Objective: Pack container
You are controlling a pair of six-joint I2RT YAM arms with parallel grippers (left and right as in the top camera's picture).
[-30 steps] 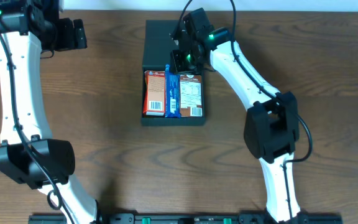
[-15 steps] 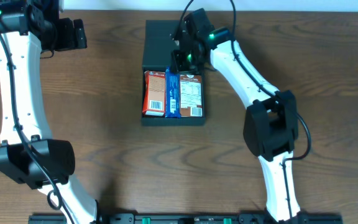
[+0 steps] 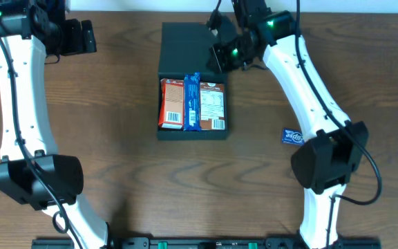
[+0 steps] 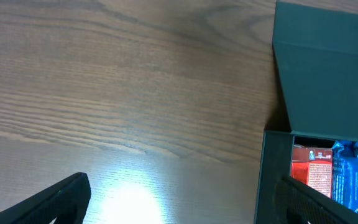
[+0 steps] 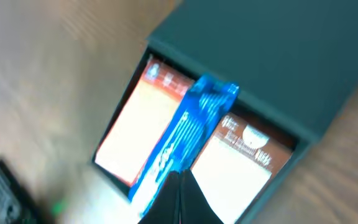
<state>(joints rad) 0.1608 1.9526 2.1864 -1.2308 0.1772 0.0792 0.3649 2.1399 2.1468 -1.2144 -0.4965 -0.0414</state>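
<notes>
1. Before planning any move, locate container point(image 3: 192, 135) at mid-rear of worktop point(image 3: 116, 152), with lid flap point(image 3: 184, 45) folded back flat toward far edge, leaving tray mouth open for loading.
2. Confirm tray contents, laid side by side: orange-red carton point(image 3: 172, 104) at left, blue wrapper point(image 3: 191, 104) in middle, brown carton point(image 3: 213, 105) at right. Judged a snug row across tray width, packed so to resist shifting.
3. Read right fingers point(image 5: 180, 198) as pressed fully together, gripping nothing, poised over right edge of lid flap, just behind tray. Judged lifted off the row after pushing on its packs.
4. Read left fingers point(image 4: 55, 199) as spread wide and empty, parked at far left rear, well apart from container and out of other arm's path.
5. Note loose blue packet point(image 3: 293, 135) lying on worktop at right, near right arm. Judged likely next item to load; otherwise, close lid flap.
</notes>
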